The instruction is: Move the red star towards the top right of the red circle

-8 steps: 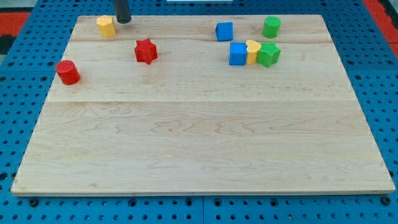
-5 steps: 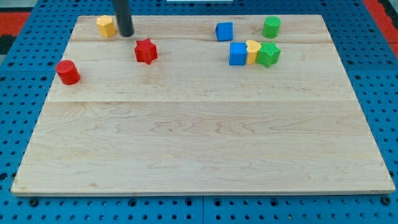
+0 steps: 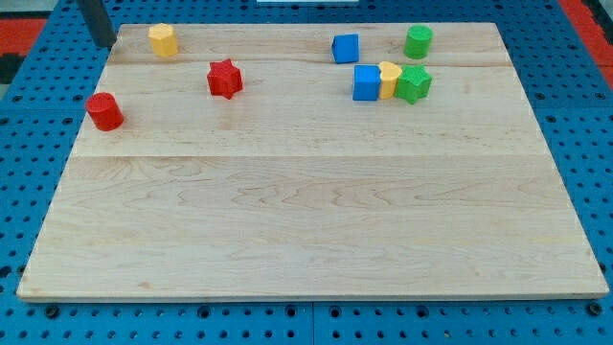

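The red star [image 3: 224,79] lies on the wooden board [image 3: 306,211] at the upper left. The red circle [image 3: 103,111] stands to its left and a little lower, near the board's left edge. My tip [image 3: 103,42] is at the view's top left, just off the board's top left corner, above the red circle and well left of the red star. It touches no block.
A yellow block [image 3: 164,40] sits at the board's top edge, right of my tip. At the upper right stand a blue cube [image 3: 346,48], a green cylinder [image 3: 418,41], and a tight row of a blue cube [image 3: 366,83], a yellow block [image 3: 388,79] and a green block [image 3: 414,83].
My tip has swung left, from just right of the yellow block to beyond the board's top left corner. No block has moved.
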You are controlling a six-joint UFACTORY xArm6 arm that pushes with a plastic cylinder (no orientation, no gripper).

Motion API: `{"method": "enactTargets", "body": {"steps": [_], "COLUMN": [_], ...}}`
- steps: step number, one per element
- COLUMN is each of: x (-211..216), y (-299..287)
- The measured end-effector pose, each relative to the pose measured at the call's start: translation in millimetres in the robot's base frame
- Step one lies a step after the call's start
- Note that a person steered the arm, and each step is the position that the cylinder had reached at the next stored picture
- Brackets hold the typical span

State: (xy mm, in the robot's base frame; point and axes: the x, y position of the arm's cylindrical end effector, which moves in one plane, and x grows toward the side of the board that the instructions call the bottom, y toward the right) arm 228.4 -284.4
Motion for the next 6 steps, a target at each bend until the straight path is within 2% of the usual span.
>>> {"method": "enactTargets", "body": {"steps": [3, 4, 6], "x": [-10.6, -10.5, 2.2], "y": [163.1, 187.5, 198.6]}}
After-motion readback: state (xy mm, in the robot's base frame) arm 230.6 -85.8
